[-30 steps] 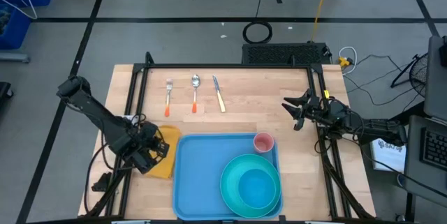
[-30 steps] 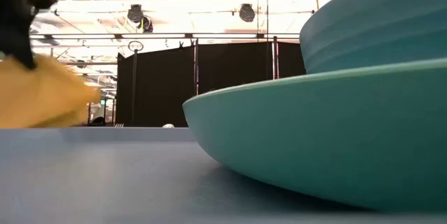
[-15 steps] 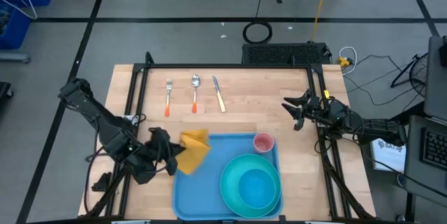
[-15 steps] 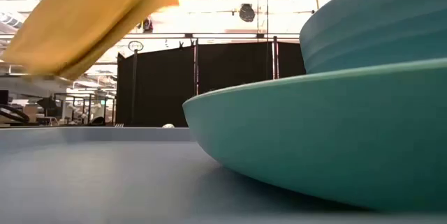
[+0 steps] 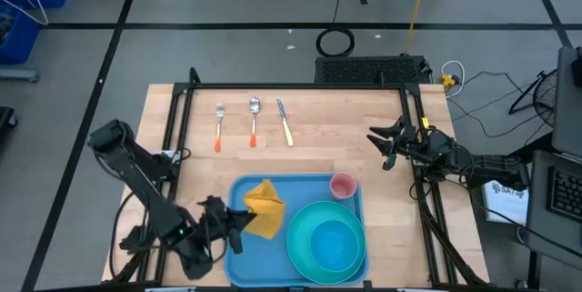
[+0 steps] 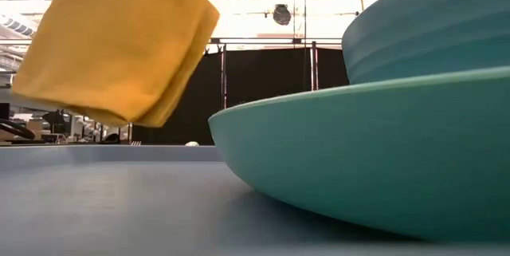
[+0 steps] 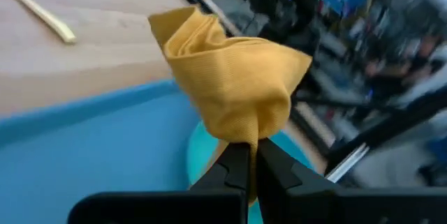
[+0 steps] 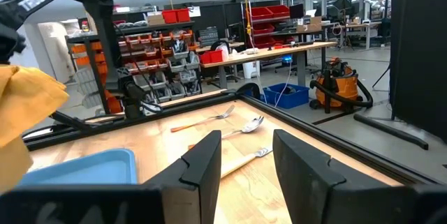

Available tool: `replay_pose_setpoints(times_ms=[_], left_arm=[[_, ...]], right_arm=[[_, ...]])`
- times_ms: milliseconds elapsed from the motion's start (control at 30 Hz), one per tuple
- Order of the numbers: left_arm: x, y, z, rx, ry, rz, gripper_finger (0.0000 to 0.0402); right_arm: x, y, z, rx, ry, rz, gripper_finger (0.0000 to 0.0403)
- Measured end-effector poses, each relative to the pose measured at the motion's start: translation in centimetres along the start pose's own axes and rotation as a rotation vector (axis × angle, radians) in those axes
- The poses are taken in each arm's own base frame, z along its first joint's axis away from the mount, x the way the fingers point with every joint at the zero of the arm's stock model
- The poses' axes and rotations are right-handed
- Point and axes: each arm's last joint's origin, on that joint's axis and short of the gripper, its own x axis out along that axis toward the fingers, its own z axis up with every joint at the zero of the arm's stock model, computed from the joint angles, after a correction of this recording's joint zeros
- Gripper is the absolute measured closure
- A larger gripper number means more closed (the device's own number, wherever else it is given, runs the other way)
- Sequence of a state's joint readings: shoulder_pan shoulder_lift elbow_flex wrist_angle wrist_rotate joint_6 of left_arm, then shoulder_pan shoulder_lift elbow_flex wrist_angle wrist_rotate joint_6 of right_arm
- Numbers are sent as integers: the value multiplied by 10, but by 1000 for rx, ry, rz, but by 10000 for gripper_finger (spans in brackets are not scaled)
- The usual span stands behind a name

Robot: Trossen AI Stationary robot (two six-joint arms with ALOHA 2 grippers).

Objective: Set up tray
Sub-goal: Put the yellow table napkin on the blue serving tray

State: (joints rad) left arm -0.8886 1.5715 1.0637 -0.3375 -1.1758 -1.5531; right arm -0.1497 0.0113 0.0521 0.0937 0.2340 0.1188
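From above, we see the tray (image 5: 264, 256) lying at the table's near edge, its long axis running nine to three o'clock. A plate (image 5: 327, 242) with a bowl fills its three o'clock half, and a pink cup (image 5: 343, 186) stands at the tray's far corner. Our left gripper (image 5: 244, 223) reaches in from nine o'clock, holding a yellow napkin (image 5: 264, 210) over the tray's bare half, so the tray floor lies straight below the fingers. The right gripper (image 5: 382, 146) waits well apart at two o'clock.

At table height, the napkin (image 6: 119, 41) hangs clear above the tray floor (image 6: 103, 208), at ten o'clock from the plate (image 6: 358, 160).

From the left wrist, the fingers (image 7: 234, 172) are pinched together on the napkin's (image 7: 230, 88) lower edge.

From the right wrist, that arm's fingers (image 8: 206, 165) stand apart, holding nothing; a fork (image 8: 202, 119) lies on the wood beyond them.
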Motion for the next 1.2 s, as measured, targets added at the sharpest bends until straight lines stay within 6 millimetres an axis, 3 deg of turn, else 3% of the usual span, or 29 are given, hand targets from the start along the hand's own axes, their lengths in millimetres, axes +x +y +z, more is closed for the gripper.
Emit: replay_pose_setpoints(times_ms=[367, 533, 733, 1033, 1200], left_arm=[[19, -11, -73, -341, -79, -123, 396], [11, -21, -93, -467, -136, -152, 396], [3, -27, -101, -541, -118, -157, 396], [12, 6, -109, -571, 128, 62, 396], [10, 9, -104, -556, 204, 130, 396]], right_arm=[[0, 0, 0, 0, 0, 0, 280], [0, 0, 0, 0, 0, 0, 280], [0, 0, 0, 0, 0, 0, 280], [0, 0, 0, 0, 0, 0, 280], [0, 0, 0, 0, 0, 0, 280]])
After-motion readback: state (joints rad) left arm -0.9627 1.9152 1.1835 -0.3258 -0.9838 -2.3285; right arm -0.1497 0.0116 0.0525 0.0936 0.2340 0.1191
